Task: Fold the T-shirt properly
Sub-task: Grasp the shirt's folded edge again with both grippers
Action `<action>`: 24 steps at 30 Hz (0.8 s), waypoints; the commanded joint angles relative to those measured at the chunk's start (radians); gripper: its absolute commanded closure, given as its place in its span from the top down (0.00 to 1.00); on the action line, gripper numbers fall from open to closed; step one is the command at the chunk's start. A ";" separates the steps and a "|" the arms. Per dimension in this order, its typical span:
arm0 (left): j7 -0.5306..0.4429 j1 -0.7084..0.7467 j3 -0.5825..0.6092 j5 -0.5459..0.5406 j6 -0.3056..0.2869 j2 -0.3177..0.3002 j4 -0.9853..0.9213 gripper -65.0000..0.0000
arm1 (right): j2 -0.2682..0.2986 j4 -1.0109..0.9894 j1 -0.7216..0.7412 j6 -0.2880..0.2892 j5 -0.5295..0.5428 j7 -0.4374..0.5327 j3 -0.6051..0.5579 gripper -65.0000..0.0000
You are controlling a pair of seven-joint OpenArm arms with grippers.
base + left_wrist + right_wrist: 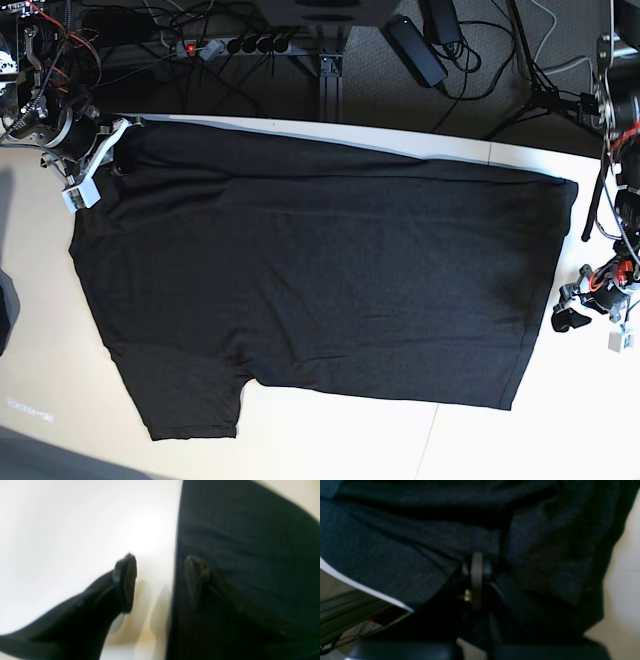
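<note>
The T-shirt (320,270) is spread flat, plain dark side up, across the white table (330,445), and most of the surface is covered by it. One short sleeve (190,395) is seen at the near left of the base view, and a straight edge of the cloth runs down the right side of that view. The corner of the shirt at the far left of the base view is pinched by the right gripper (477,580); in the right wrist view its jaws are seen pressed together with bunched charcoal knit gathered around and behind them, at the table's edge. The right arm is reached in low from the far left corner of the base view. The left gripper (161,582) is held with its jaws about half open, and nothing is gripped between them: one finger (126,582) is seen over bare white table, the other (196,577) over the dark cloth, so that the shirt's straight edge is straddled. In the base view the left arm is seen just beyond the right-hand edge of the shirt, low over the table.
</note>
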 commanded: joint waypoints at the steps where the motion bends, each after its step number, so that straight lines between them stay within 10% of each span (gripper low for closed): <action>1: -0.018 -0.055 -0.004 -0.018 -0.010 -0.012 -0.032 0.53 | 0.018 0.011 -0.001 0.056 0.000 0.008 0.011 0.00; 24: -0.051 -0.140 -0.004 0.063 0.024 0.146 -0.214 0.53 | 0.016 0.011 -0.004 0.056 0.012 -0.016 0.011 0.00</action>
